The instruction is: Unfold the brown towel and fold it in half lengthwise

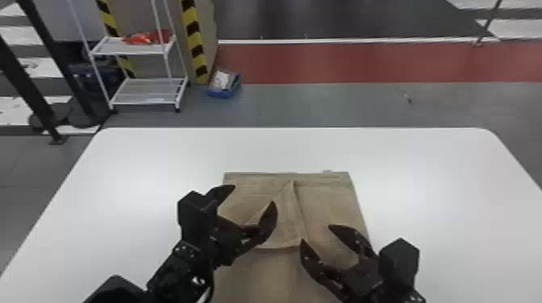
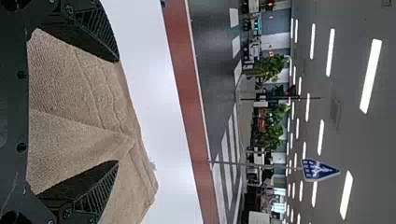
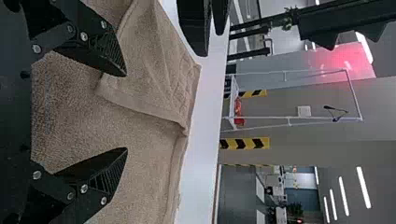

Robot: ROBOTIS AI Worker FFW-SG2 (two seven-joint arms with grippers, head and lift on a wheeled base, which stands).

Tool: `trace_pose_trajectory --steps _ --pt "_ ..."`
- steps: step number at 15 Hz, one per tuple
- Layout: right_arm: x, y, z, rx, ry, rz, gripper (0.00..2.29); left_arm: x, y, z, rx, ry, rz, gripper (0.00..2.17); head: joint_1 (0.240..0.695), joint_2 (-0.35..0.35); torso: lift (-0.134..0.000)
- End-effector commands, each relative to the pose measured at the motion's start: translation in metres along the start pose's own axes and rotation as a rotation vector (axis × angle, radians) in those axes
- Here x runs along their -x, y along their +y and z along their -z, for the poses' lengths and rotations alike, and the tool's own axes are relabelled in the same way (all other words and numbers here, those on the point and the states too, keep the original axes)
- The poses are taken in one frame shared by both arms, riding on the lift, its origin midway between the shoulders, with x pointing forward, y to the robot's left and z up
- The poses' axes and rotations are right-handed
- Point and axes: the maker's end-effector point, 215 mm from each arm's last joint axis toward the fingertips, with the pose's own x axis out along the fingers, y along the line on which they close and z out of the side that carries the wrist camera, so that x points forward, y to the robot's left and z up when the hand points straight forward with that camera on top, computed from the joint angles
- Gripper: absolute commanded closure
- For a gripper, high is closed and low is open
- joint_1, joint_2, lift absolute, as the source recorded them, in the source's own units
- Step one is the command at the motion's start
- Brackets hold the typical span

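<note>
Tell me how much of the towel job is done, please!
Some: the brown towel lies on the table, partly spread. Nothing is in hand: the left gripper and right gripper are open over it. Left, it seems: opening the creased flap at the far end, then the lengthwise fold.

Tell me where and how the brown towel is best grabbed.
Probably by the near corner of the flap folded over on top of the towel. The right claw, open close to that corner, could pinch it from the near side: the flap's edge stands out against the flat layer beneath.
</note>
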Motion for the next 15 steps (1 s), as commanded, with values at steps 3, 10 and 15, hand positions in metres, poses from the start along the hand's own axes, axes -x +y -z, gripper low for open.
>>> trace_pose_trajectory --steps 3,10,15 --pt "0.007 0.0 0.002 0.002 -0.009 0.006 0.39 -0.001 -0.001 -0.002 0.012 -0.014 0.0 0.15 0.695 0.038 -0.125" --pt "-0.009 0.004 0.006 -0.007 0.014 -0.01 0.51 0.001 -0.001 0.004 0.012 -0.009 0.001 0.15 0.695 0.042 -0.125" --pt "-0.011 0.017 0.008 -0.007 0.027 -0.035 0.71 0.002 0.0 0.004 0.012 -0.009 -0.001 0.15 0.695 0.06 -0.125"
